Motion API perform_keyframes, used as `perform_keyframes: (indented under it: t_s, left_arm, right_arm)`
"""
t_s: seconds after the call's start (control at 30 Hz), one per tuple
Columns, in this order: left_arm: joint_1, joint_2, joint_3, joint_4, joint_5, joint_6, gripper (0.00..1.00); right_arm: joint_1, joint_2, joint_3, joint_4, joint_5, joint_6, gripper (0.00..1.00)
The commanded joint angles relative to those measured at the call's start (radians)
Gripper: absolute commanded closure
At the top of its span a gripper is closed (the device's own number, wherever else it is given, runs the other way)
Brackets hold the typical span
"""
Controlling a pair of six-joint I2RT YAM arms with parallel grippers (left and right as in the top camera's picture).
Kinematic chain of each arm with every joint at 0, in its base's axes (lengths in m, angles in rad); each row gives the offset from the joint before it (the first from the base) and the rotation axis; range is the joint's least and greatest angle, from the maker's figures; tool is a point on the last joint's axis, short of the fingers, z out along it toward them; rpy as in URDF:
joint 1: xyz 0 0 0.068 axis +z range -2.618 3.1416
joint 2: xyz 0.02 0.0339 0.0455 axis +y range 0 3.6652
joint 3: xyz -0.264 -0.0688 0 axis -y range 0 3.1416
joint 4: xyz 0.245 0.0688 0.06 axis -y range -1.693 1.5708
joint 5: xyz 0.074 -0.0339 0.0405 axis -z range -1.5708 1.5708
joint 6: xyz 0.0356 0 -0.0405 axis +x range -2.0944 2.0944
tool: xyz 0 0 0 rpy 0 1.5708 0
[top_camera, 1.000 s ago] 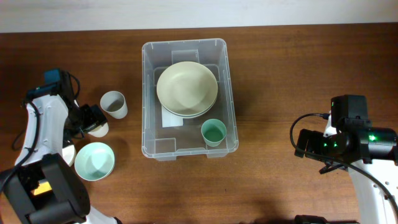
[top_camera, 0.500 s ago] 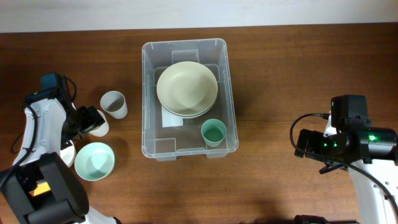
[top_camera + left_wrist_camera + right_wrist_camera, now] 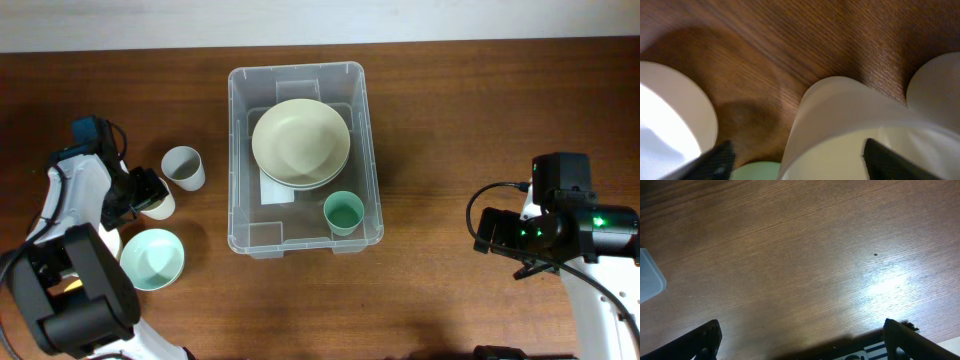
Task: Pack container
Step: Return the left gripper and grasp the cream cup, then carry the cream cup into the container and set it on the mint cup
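I read the left gripper as slightly shifted at the small white cup, grip indeterminate; the right gripper stays released, empty.

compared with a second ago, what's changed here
The left arm shifted slightly, the left tool staying low at the white cup, one finger clear of its wall. Nothing visibly gripped or let go. The container and its contents, the grey cup, the mint bowl and the right tool stayed put.
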Motion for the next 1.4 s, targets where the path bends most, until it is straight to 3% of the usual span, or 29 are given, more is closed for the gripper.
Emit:
perform_keyframes:
  t_s: [0.0,0.17,0.3,0.53,0.8,1.07,1.2,1.37]
  left_arm:
    - [0.004,0.014,-0.008,0.011,0.015,0.029,0.33]
    - [0.004,0.014,-0.007,0.016,0.015,0.029,0.68]
    - [0.004,0.013,-0.007,0.016,0.015,0.029,0.75]
    - [0.004,0.008,-0.005,0.015,0.015,0.029,0.99]
    - [0.004,-0.080,0.015,-0.010,0.015,0.028,0.99]
    - [-0.016,-0.287,0.135,-0.204,0.015,0.027,1.00]
    - [-0.087,-0.397,0.197,-0.276,0.042,0.004,1.00]
    - [-0.276,-0.459,0.225,-0.273,0.111,-0.057,0.99]
  right_arm:
    - [0.005,-0.001,-0.002,0.002,0.009,0.007,0.01]
    - [0.005,-0.001,-0.002,0.003,0.010,0.007,0.01]
    - [0.005,-0.001,-0.002,0.003,0.010,0.007,0.01]
    - [0.005,-0.001,-0.002,0.003,0.010,0.007,0.01]
    - [0.005,-0.001,-0.002,0.003,0.010,0.007,0.01]
    - [0.005,-0.001,-0.002,0.003,0.010,0.007,0.01]
    - [0.005,-0.001,-0.002,0.003,0.010,0.007,0.01]
    - [0.005,-0.001,-0.002,0.003,0.009,0.007,0.01]
